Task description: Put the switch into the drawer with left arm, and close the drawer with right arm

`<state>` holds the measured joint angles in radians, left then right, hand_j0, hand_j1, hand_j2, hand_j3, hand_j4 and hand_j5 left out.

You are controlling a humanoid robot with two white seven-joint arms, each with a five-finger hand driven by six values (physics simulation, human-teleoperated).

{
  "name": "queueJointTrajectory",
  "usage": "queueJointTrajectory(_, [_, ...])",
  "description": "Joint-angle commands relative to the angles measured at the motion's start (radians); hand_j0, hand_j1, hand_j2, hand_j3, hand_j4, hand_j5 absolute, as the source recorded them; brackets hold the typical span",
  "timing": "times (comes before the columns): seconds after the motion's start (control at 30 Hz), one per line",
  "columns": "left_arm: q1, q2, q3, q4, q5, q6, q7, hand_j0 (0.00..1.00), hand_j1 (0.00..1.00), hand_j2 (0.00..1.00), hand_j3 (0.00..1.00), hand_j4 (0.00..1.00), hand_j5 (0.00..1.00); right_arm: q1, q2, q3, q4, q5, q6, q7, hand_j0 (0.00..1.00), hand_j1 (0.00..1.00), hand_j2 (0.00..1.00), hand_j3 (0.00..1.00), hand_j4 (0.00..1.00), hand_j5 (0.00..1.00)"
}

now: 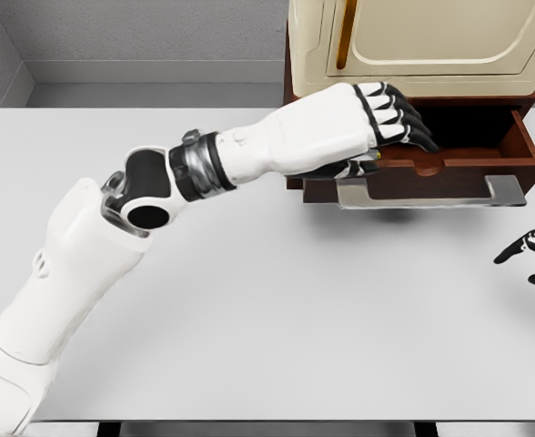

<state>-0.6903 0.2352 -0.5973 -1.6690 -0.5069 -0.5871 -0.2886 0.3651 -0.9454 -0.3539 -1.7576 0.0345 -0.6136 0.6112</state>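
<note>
Left hand (377, 127) over the open drawer (449, 164), fingers (404, 123) curled on something mostly hidden, probably the switch (369, 166), right hand (533, 255) idle with loose fingers at the surface (295, 300) edge; a release too near the front rim could drop it outside.

One white rectangular table (277, 309); one open dark-red wooden drawer (449, 159) with one grey metal handle (431, 193); one cream cabinet (413, 45); two white-and-black five-finger hands (386, 123) (533, 255).
</note>
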Motion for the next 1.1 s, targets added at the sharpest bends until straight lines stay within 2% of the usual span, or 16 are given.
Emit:
queueJointTrajectory(0.0, [0.000, 0.136, 0.025, -0.095, 0.113, -0.024, 0.003, 0.75, 0.75, 0.75, 0.75, 0.75, 0.75, -0.002, -0.001, 0.010, 0.000, -0.007, 0.003, 0.000, 0.63, 0.63, 0.63, 0.63, 0.63, 0.63])
queueJointTrajectory(0.07, [0.006, 0.205, 0.076, -0.095, 0.175, -0.024, 0.005, 0.75, 0.75, 0.75, 0.75, 0.75, 0.75, -0.012, -0.003, 0.018, 0.000, -0.007, 0.003, 0.000, 0.62, 0.62, 0.62, 0.62, 0.62, 0.62])
queueJointTrajectory(0.1, [0.035, 0.256, 0.114, -0.093, 0.211, -0.024, 0.009, 0.75, 0.75, 0.75, 0.75, 0.75, 0.75, -0.017, -0.004, 0.018, 0.000, -0.007, 0.003, 0.000, 0.62, 0.62, 0.62, 0.62, 0.62, 0.62])
queueJointTrajectory(0.23, [0.245, 0.444, 0.379, -0.078, 0.234, -0.024, 0.009, 0.76, 0.76, 0.76, 0.76, 0.76, 0.76, -0.052, -0.006, 0.046, 0.000, -0.007, 0.003, 0.000, 0.62, 0.62, 0.62, 0.62, 0.62, 0.62])
queueJointTrajectory(0.27, [0.262, 0.476, 0.407, -0.063, 0.237, -0.024, 0.009, 0.77, 0.77, 0.77, 0.77, 0.77, 0.77, -0.054, -0.006, 0.046, 0.000, -0.007, 0.003, 0.000, 0.62, 0.62, 0.62, 0.62, 0.62, 0.62])
queueJointTrajectory(0.3, [0.298, 0.533, 0.429, -0.031, 0.237, -0.024, 0.008, 0.85, 0.85, 0.85, 0.85, 0.85, 0.85, -0.061, -0.006, 0.046, 0.000, -0.007, 0.003, 0.000, 0.62, 0.62, 0.62, 0.62, 0.62, 0.62])
queueJointTrajectory(0.33, [0.318, 0.558, 0.429, 0.012, 0.237, -0.024, 0.005, 0.94, 0.94, 0.94, 0.94, 0.94, 0.94, -0.067, -0.006, 0.046, 0.000, -0.007, 0.003, 0.000, 0.62, 0.62, 0.62, 0.62, 0.62, 0.62])
queueJointTrajectory(0.37, [0.336, 0.566, 0.427, 0.043, 0.235, -0.024, 0.002, 0.98, 0.98, 0.98, 0.98, 0.98, 0.98, -0.069, -0.006, 0.046, 0.000, -0.007, 0.003, 0.000, 0.62, 0.62, 0.62, 0.62, 0.62, 0.62])
queueJointTrajectory(0.43, [0.394, 0.552, 0.424, 0.146, 0.237, -0.024, 0.002, 1.00, 1.00, 1.00, 1.00, 1.00, 1.00, -0.078, -0.006, 0.046, 0.000, -0.007, 0.003, 0.000, 0.62, 0.62, 0.62, 0.62, 0.62, 0.62])
queueJointTrajectory(0.53, [0.463, 0.530, 0.419, 0.209, 0.235, -0.024, 0.002, 1.00, 1.00, 1.00, 1.00, 1.00, 1.00, -0.081, -0.007, 0.044, 0.000, -0.008, 0.003, 0.000, 0.62, 0.62, 0.62, 0.62, 0.62, 0.62])
queueJointTrajectory(0.67, [0.465, 0.526, 0.421, 0.259, 0.237, -0.024, 0.000, 1.00, 1.00, 1.00, 1.00, 1.00, 1.00, -0.106, -0.010, 0.046, 0.000, -0.036, 0.003, 0.000, 0.62, 0.62, 0.62, 0.62, 0.62, 0.62])
queueJointTrajectory(0.9, [0.466, 0.515, 0.425, 0.273, 0.238, -0.024, 0.002, 1.00, 1.00, 1.00, 1.00, 1.00, 1.00, -0.124, -0.013, 0.047, 0.000, -0.036, 0.003, 0.000, 0.62, 0.62, 0.62, 0.62, 0.62, 0.62])
queueJointTrajectory(1.07, [0.465, 0.510, 0.425, 0.273, 0.238, -0.024, 0.002, 1.00, 1.00, 1.00, 1.00, 1.00, 1.00, -0.140, -0.018, 0.084, 0.007, -0.030, 0.003, 0.000, 0.63, 0.63, 0.63, 0.63, 0.63, 0.63])
